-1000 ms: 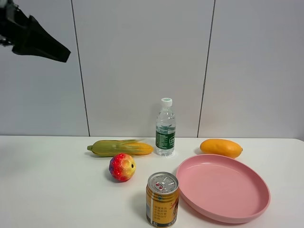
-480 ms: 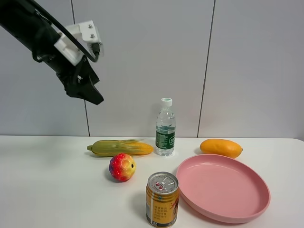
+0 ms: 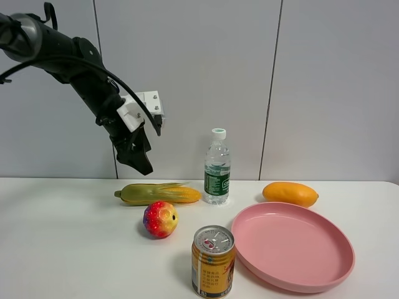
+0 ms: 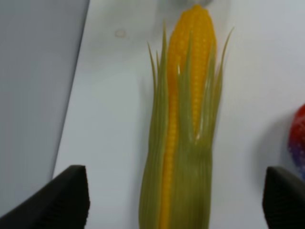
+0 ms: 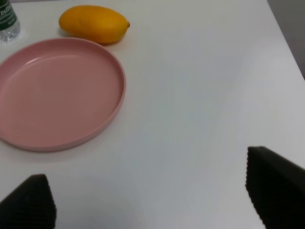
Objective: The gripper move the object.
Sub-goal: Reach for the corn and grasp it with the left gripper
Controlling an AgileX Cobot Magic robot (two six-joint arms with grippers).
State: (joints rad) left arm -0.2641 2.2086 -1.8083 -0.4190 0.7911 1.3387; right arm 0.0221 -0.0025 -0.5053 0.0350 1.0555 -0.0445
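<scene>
Corn cob (image 3: 159, 194) lies beneath the spread-jawed left tool (image 3: 144, 166).

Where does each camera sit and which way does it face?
Exterior high: raised, facing table and wall; shows the left gripper above the corn.
Left wrist: behind that gripper, looking down between its open tips at the corn.
Right wrist: behind the right gripper, looking down at plate and mango.
Shared: exterior and left wrist both show the corn.
</scene>
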